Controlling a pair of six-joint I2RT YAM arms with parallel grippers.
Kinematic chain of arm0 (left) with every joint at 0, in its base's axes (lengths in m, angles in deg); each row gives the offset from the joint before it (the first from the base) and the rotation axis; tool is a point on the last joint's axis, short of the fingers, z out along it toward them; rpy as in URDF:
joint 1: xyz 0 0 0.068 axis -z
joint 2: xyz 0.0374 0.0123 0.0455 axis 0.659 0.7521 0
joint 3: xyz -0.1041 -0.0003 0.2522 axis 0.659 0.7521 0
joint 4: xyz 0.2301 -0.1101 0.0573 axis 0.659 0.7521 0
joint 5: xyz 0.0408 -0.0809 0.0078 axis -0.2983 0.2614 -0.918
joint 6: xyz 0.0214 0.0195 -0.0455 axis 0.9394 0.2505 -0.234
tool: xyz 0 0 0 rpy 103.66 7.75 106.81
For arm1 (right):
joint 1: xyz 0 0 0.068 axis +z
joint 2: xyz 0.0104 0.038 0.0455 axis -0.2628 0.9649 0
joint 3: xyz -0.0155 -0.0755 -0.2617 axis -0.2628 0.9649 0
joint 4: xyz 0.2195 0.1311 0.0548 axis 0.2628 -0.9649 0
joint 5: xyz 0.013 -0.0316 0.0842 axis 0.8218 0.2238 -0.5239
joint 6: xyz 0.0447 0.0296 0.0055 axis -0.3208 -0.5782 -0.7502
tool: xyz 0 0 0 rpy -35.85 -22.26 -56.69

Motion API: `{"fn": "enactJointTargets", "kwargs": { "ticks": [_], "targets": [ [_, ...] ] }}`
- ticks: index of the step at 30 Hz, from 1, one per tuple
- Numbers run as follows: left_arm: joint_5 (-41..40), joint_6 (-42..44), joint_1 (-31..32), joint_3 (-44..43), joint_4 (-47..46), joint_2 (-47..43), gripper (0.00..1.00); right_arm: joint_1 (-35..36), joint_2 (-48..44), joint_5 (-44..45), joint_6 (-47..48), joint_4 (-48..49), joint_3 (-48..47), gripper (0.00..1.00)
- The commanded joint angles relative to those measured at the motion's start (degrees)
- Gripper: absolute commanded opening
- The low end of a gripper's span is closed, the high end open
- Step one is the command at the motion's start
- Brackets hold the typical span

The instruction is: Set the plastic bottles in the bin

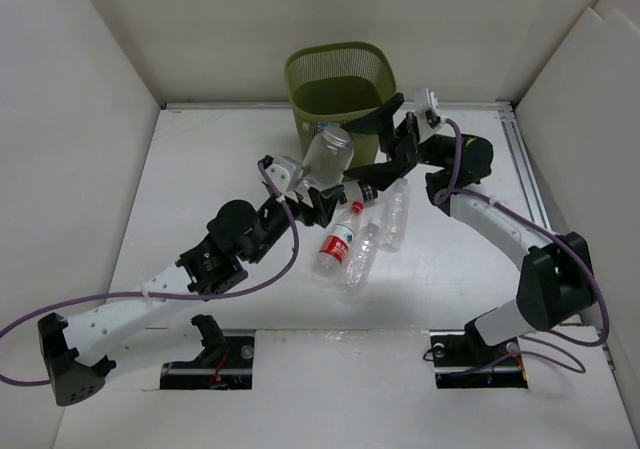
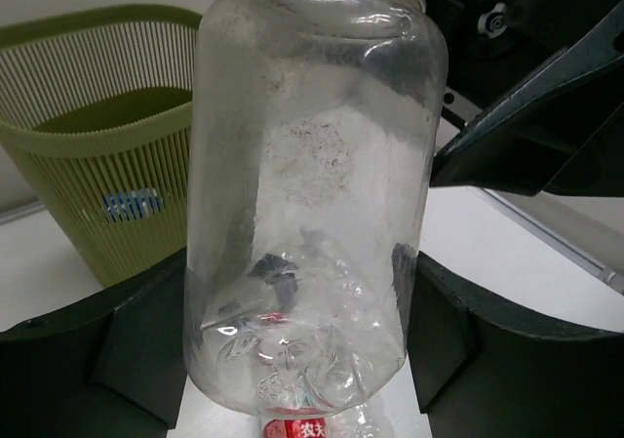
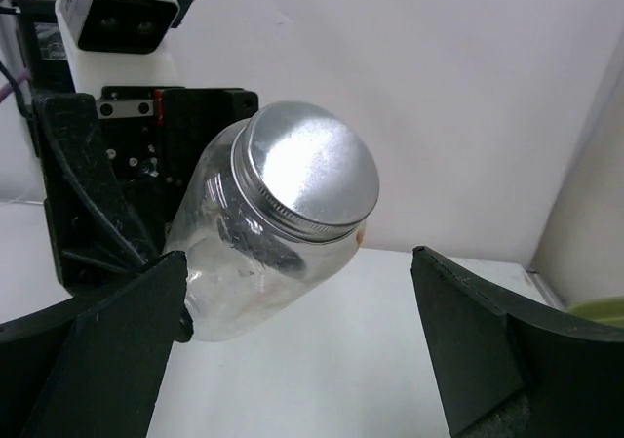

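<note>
Holding a wide clear bottle [image 1: 326, 154] by its lower half, the left gripper [image 1: 315, 191] carries it above the middle of the table [image 1: 200, 169], lid tipped toward the bin [image 1: 340, 84] at the far edge. That lean suggests a handover to the right gripper is the step in hand. The right gripper [image 1: 362, 155] hangs just beside the silver lid [image 1: 340, 137] with its jaws spread wide and empty, perhaps ready to help. At least three plastic bottles lie loose near the table's centre, among them a red-labelled bottle [image 1: 339, 246] and two plain ones [image 1: 397, 211].

From the left wrist, both fingers [image 2: 146, 350] press the bottle's [image 2: 312, 194] sides, so the grip is firm and partly closed. The bin [image 2: 88, 175] stands behind at left, and a small blue mark on its mesh is too blurred to read. Below the bottle a red label [image 2: 310, 428] shows white Chinese characters, seemingly 农夫.

From the right wrist, the lid [image 3: 310, 170] is plain metal with no writing. The right fingers [image 3: 458, 340] stand well apart, touching nothing. A sliver of the bin's rim [image 3: 600, 308] shows at lower right.
</note>
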Motion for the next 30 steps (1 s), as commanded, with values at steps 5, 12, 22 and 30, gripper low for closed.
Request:
{"fn": "enactJointTargets", "kwargs": {
  "ticks": [5, 12, 22, 30],
  "targets": [
    [7.2, 3.3, 0.4, -0.2, -8.3, -1.2, 0.0, 4.0, 2.1, -1.2, -7.9, 18.7, -4.9, 1.0],
    [7.2, 3.8, 0.4, -1.4, -8.2, 0.1, 0.0, 8.5, 4.7, -1.2, -11.0, 22.8, -8.0, 1.0],
    [3.1, 3.1, 0.4, -1.9, -6.9, 0.1, 0.56, 9.1, 6.4, -0.1, -14.2, 26.2, -8.6, 0.0],
    [-5.7, -2.8, 0.4, -1.4, -3.1, 0.1, 1.0, 1.8, 9.3, -1.4, -6.7, 9.6, -20.8, 0.0]
  ]
}}
